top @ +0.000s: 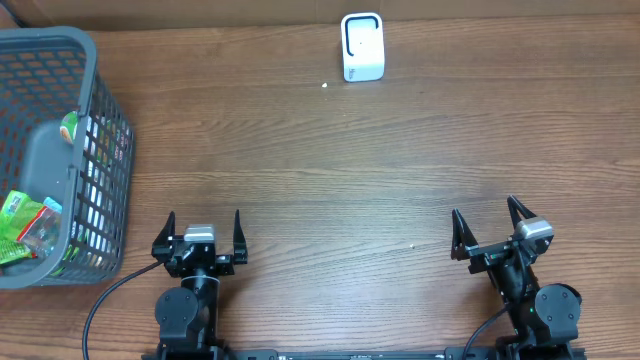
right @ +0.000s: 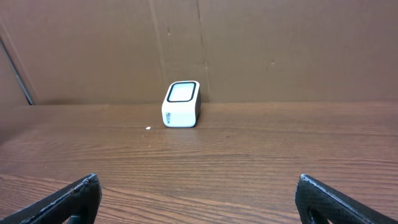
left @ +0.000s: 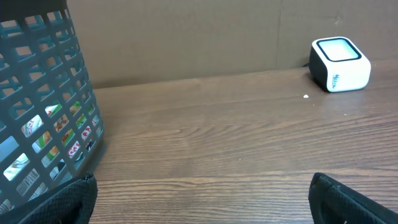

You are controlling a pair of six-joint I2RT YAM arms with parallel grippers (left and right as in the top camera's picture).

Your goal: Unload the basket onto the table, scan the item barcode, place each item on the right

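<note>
The left fingers (top: 238,232) and the right fingers (top: 458,228) both stand wide open and hold nothing, at the near edge of the bench (top: 330,170). The items (top: 25,225), colourful packets, lie inside the grey basket (top: 105,140) at the left side. The white scanner (top: 362,46) sits at the far side, well apart from them. In my judgement, fingers reaching in may catch the basket wall and drag it, or pinch two packets together. A crumpled packet may also hide its barcode.

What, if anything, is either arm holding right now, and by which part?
Nothing is held: the left gripper and right gripper both have open, empty jaws.
</note>
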